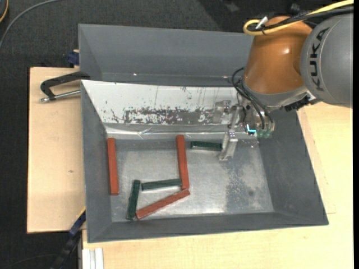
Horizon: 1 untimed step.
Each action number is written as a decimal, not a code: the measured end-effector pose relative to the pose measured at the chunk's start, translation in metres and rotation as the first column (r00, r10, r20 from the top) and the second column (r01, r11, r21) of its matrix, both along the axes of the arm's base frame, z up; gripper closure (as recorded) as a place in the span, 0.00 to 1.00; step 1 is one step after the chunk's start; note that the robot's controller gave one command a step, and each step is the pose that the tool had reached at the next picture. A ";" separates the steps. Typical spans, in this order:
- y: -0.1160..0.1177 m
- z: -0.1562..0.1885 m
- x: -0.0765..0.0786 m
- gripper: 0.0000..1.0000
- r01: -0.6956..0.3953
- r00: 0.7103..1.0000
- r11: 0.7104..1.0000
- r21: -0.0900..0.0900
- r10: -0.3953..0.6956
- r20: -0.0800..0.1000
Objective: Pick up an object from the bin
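Closest to the camera is the slanted red stick (162, 203), lying on the floor of the grey bin (224, 222) near its front wall. Its left end sits right by the short green stick (133, 199), and its right end meets the bottom of the middle red stick (182, 164), which runs front to back. Tucked between those is the flat green stick (161, 185), lying roughly crosswise. Over by the left wall there's the left red stick (113, 166), on its own, well apart from that little cluster.

The arm comes in from the right, with its orange cover (277, 58) above the bin's back right corner. The gripper (228, 151) is down low at the back of the floor, and the back green stick (205, 145) lies crosswise just to its left, with its right end reaching up to the gripper. Honestly can't tell whether the gripper is spread apart or pinched together, or whether it's actually touching that stick.
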<state>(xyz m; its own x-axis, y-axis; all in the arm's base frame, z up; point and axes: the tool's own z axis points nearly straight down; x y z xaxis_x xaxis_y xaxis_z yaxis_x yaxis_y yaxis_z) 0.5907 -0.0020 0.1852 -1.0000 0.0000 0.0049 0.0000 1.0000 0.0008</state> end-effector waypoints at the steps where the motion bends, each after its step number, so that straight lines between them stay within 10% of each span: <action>1: -0.003 -0.117 -0.014 0.00 0.144 0.990 0.990 0.001 -0.144 0.005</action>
